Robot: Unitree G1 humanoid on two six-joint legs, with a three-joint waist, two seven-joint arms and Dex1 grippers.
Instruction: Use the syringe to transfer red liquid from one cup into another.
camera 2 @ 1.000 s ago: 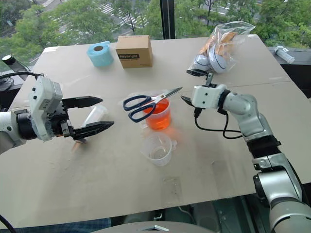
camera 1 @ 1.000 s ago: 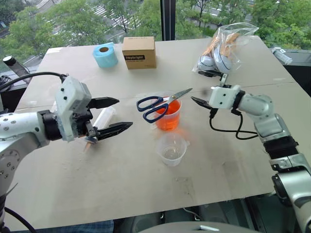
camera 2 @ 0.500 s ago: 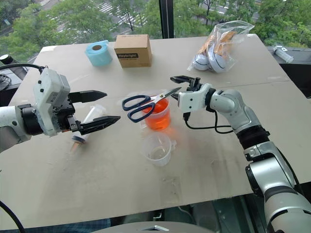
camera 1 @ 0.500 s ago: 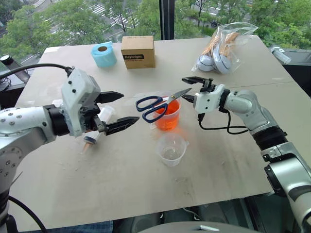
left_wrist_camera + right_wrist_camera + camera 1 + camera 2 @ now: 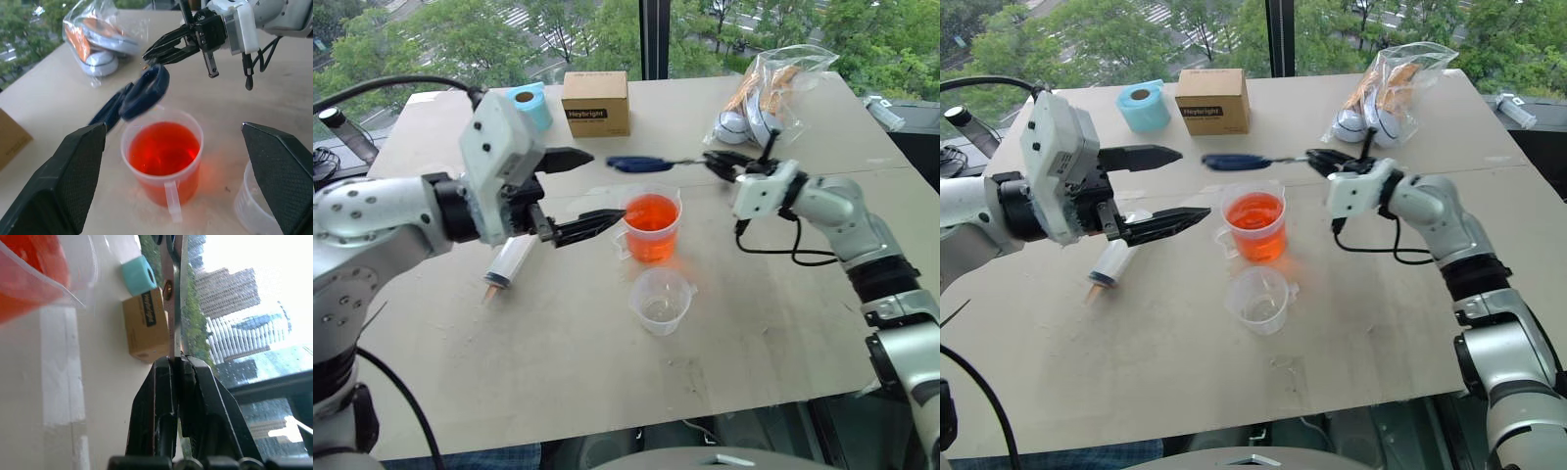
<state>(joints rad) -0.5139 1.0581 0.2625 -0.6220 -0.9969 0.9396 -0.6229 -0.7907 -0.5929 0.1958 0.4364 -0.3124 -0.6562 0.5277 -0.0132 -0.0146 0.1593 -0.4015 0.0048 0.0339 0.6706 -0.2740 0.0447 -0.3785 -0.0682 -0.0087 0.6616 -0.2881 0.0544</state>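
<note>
Change from one second ago: the scissors (image 5: 641, 163) no longer lie across the rim of the taller cup (image 5: 652, 225). The right end effector (image 5: 716, 164), then open beside the blades, is now closed on the blade tips and holds the scissors level in the air above that cup, handles pointing toward the robot's left. The left end effector (image 5: 585, 192) has risen and moved in toward the cup; its jaws remain fully spread and hold nothing.

Item count: two clear cups, one syringe (image 5: 506, 266), one pair of scissors, one cardboard box (image 5: 594, 103), one blue tape roll (image 5: 529, 106), one plastic bag (image 5: 769, 93).

The taller cup holds the red liquid (image 5: 651, 213) and stands near the middle of the surface (image 5: 558, 362). The shorter cup (image 5: 660, 300) is empty and stands just beside it, toward the near edge. The syringe lies flat toward the left edge, apart from both cups, orange tip toward the near edge. Box and tape roll sit at the far edge; the bag sits near the far right corner.

Arm pose: the left arm reaches inward from the left, fingers roughly level, aimed at the taller cup. The right arm extends forward, forearm angled inward, end effector about level.
</note>
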